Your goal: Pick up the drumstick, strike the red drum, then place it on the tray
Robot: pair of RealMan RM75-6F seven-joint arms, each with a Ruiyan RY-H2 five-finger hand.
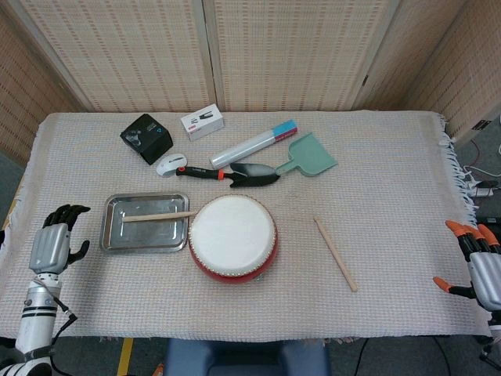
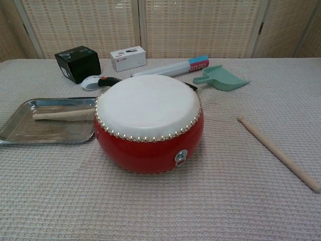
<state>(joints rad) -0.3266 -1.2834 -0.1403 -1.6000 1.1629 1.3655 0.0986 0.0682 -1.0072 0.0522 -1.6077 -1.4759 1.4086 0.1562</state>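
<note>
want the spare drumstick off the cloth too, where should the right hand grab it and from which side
Probably near the middle of the loose drumstick, coming straight down from above. It lies flat on the cloth to the right of the red drum, apart from it, with bare cloth along both long sides, so fingers can close across its thin shaft. The right hand sits open at the table's right edge, nearest its lower end.

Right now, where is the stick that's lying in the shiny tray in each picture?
Head view: the drumstick lies across the tray, left of centre.
Chest view: the same drumstick sits at the left edge, in the tray.
Shared landmark: the red drum, just right of the tray.
</note>
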